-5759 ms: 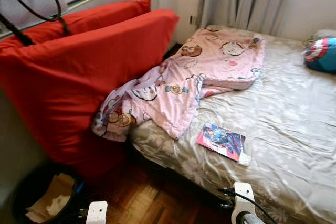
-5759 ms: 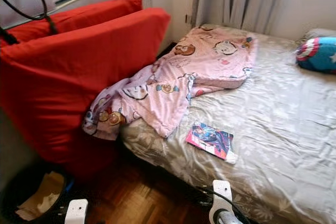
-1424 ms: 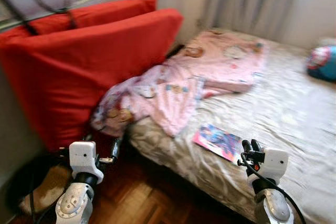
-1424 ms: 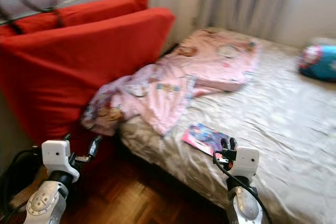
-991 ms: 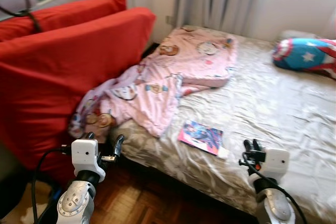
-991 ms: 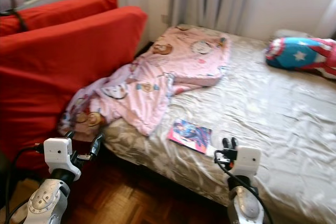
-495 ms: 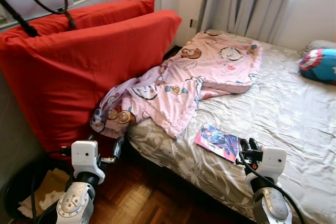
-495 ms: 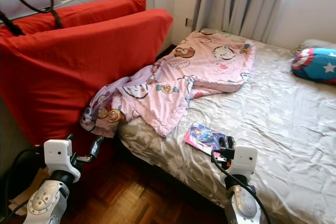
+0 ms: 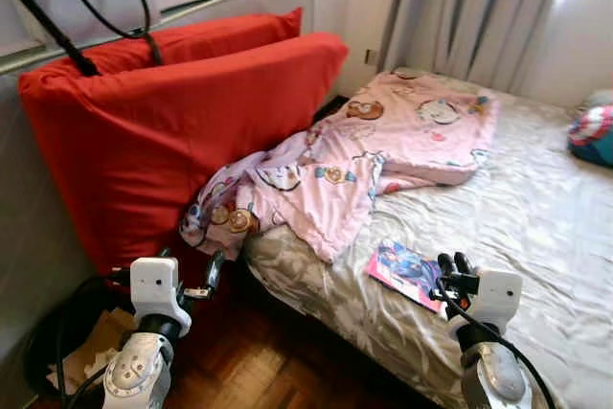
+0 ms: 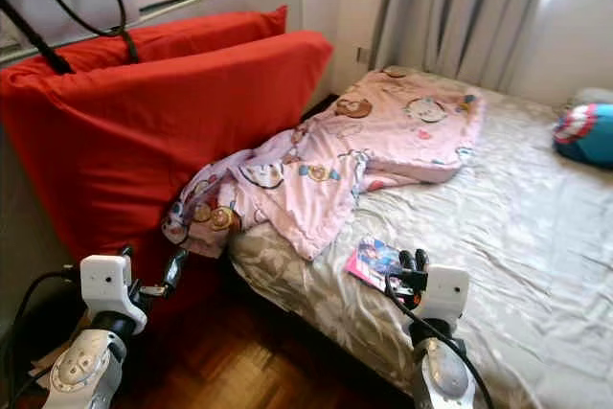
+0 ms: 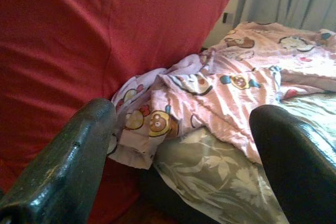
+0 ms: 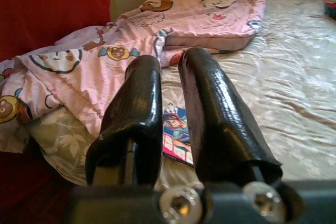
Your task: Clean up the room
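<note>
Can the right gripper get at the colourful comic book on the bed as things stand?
Probably yes. The right gripper hangs just beside the colourful comic book, which lies flat and uncovered on the grey floral bedsheet; nothing lies between them.

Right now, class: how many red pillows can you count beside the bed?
2: the front red pillow leans against the bed; the back red pillow stands behind it. Others may be hidden.

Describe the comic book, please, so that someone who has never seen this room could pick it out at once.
Start at the bed with its pale, leaf-patterned sheet. Near the bed's front edge, below the rumpled pink cartoon blanket, lies the comic book, just ahead of the right end effector. It is the one flat, glossy thing there, its cover pink, blue and red.
</note>
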Motion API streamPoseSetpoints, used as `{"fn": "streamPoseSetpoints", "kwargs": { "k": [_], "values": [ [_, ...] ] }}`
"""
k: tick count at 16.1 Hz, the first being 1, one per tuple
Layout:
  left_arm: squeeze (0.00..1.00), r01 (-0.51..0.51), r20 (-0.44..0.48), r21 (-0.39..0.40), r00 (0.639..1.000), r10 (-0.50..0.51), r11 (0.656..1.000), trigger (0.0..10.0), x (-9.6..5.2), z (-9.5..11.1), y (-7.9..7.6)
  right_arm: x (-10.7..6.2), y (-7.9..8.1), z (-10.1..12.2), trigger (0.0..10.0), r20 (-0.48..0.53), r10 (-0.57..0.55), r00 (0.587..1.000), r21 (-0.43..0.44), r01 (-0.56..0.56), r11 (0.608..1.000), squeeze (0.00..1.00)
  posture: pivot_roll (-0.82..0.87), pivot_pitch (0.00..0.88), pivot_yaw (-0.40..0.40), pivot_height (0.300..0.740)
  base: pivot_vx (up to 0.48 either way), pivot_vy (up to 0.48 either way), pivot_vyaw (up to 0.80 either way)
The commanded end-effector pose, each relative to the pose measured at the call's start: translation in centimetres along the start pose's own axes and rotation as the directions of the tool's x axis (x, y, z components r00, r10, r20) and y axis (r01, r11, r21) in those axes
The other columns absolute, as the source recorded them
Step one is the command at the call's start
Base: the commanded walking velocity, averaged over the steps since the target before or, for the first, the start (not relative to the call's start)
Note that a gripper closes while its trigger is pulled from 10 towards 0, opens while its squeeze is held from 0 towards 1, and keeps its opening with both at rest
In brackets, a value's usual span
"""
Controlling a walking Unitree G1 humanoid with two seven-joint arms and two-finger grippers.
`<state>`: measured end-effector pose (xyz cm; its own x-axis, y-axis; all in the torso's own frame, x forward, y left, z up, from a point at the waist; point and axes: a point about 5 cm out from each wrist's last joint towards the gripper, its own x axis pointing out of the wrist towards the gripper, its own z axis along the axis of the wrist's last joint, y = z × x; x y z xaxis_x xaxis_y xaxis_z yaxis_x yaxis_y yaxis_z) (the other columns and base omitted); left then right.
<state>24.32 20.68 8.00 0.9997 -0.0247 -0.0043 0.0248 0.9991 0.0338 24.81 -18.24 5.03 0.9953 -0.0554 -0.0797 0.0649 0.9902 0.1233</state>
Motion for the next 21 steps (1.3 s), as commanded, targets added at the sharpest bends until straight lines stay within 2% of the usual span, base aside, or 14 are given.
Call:
{"fn": "streamPoseSetpoints", "kwargs": {
  "k": [1,10,18,21],
  "values": [
    [0.0,0.005,-0.001,0.006,1.0,-0.005,1.0,10.0,0.16,0.25,-0.09,0.36,0.22,0.35,10.0,0.005,0.01,1.0,-0.001,-0.01,1.0,0.0,0.07,0.0,-0.025,0.74,0.266,0.0,-0.78],
    [0.0,0.0,0.002,0.004,1.0,0.0,1.0,10.0,0.19,0.31,-0.12,0.71,0.49,0.46,10.0,0.012,0.019,1.0,0.007,-0.019,1.0,0.0,0.07,0.0,-0.028,0.74,0.269,0.0,-0.07],
    [0.0,-0.005,0.0,0.004,1.0,0.005,1.0,10.0,0.15,0.23,-0.06,0.62,0.77,-0.01,10.0,-0.006,0.02,1.0,0.016,-0.02,1.0,0.0,0.07,0.0,-0.027,0.74,0.195,0.0,-0.63],
    [0.0,0.001,0.004,0.001,1.0,-0.001,1.0,10.0,0.13,0.3,-0.09,0.66,0.83,0.33,10.0,0.017,0.027,0.999,0.005,-0.027,1.0,0.0,0.07,0.0,-0.024,0.74,0.0,0.0,0.0]
  ]
}}
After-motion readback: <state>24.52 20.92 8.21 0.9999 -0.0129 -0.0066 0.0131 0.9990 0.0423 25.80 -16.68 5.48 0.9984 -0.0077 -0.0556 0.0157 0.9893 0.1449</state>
